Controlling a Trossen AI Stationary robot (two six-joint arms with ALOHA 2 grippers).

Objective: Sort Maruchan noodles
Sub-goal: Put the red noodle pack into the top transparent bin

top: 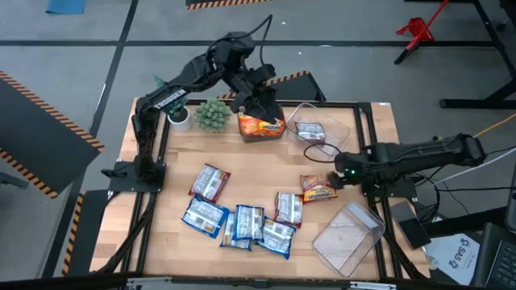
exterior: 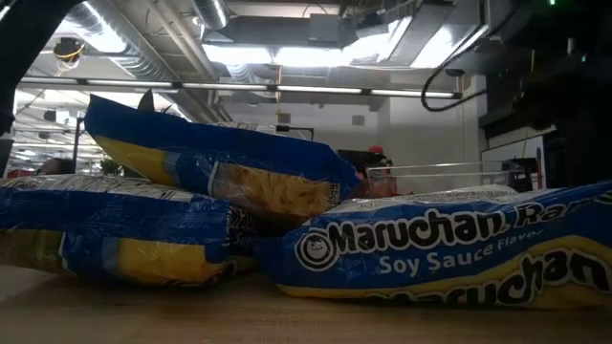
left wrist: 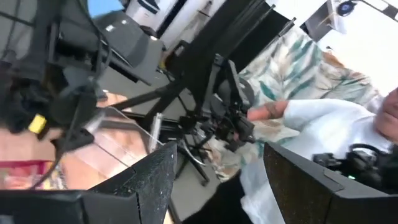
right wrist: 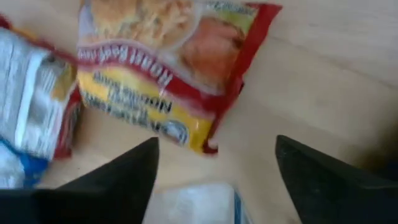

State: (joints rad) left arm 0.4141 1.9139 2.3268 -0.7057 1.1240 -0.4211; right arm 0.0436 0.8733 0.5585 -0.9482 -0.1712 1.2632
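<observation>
Fingers [right wrist: 124,180] on the right gripper [top: 337,179] are spread wide, hovering just beside a red noodle packet [top: 318,188] lying on the table [top: 266,157] at about 9 o'clock from it. Left gripper [top: 264,105] sits spread over an orange packet [top: 261,126] in the far bin [top: 334,121].

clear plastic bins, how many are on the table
3: one clear plastic bin holding an orange packet under the left gripper, one beside it holding a packet, one empty at the near right corner.

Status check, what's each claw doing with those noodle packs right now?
Left gripper open over far bin, orange pack below it. Right gripper open beside red pack. Blue packs unsorted. Nothing blocking.
</observation>
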